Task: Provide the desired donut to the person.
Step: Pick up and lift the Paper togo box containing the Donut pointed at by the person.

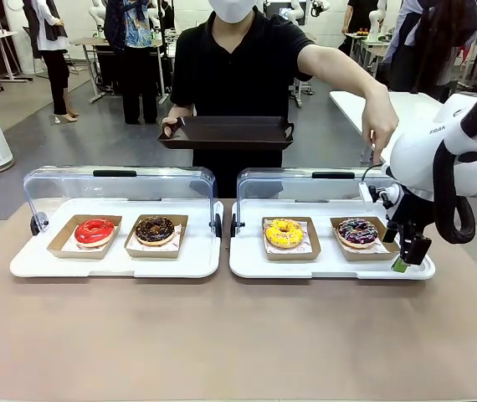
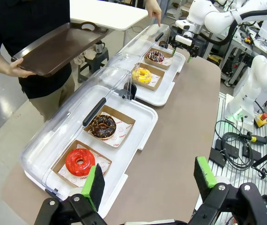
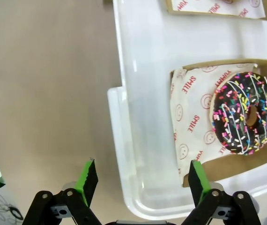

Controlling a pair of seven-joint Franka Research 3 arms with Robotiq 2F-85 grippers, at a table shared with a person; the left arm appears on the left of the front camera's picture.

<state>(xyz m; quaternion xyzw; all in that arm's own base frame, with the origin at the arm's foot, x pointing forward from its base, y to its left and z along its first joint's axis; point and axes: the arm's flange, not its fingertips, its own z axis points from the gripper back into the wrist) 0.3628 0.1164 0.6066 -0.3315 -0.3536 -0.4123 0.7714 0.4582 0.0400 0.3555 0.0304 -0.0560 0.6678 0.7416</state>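
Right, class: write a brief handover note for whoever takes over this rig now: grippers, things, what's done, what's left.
Left gripper: open, empty, above the table near the red donut.
Right gripper: open, empty, over the display tray's edge beside the sprinkled donut.
The person holds a brown tray in one hand; the other hand points down toward the sprinkled donut.
Done: nothing picked up yet.
Left: probably grasp the sprinkled donut and deliver it to the brown tray.
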